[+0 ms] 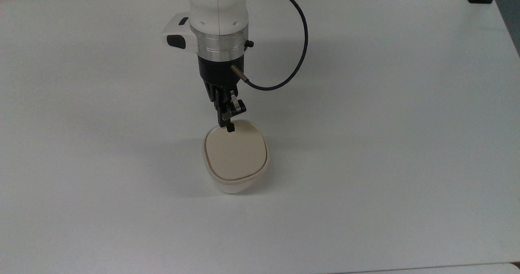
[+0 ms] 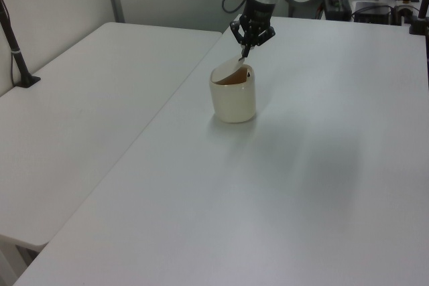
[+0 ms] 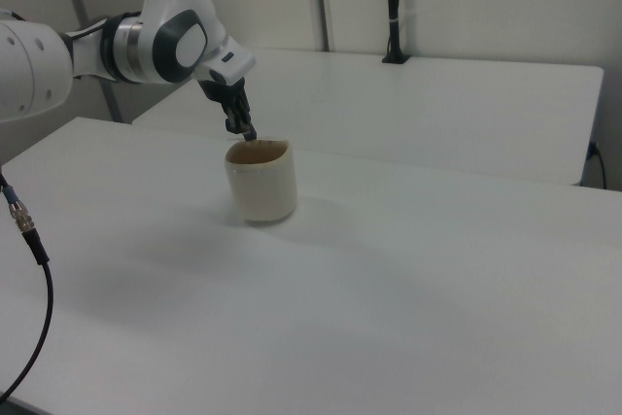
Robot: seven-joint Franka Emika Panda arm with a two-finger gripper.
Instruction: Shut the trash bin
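From the top view, my arm reaches down over the white surface with its gripper at the far edge of the trash bin, which stands near the middle of the surface; the fingers look pressed close together, their tips on the back edge of the beige lid. The lid covers nearly the whole opening here, with a thin dark line showing between it and the cream rim. A dark cable loops out from the wrist toward the top view's right and curls back to a small metal plug on the black gripper body. From the left view, I see the bin standing upright near the seam where two white surfaces meet, with the gripper just above its far rim, pointing down. In this view the lid is not flat: it slopes, raised on the left view's right side, and a brown strip of the bin's inside shows beneath it. Monitors and desk clutter sit in the background at the left view's upper right. From the right view, the white and grey arm comes in from the right view's left, its gripper touching the bin's top edge at the side nearer the arm. The bin stands alone on the surface, well apart from a black pole mounted at the far table's edge.
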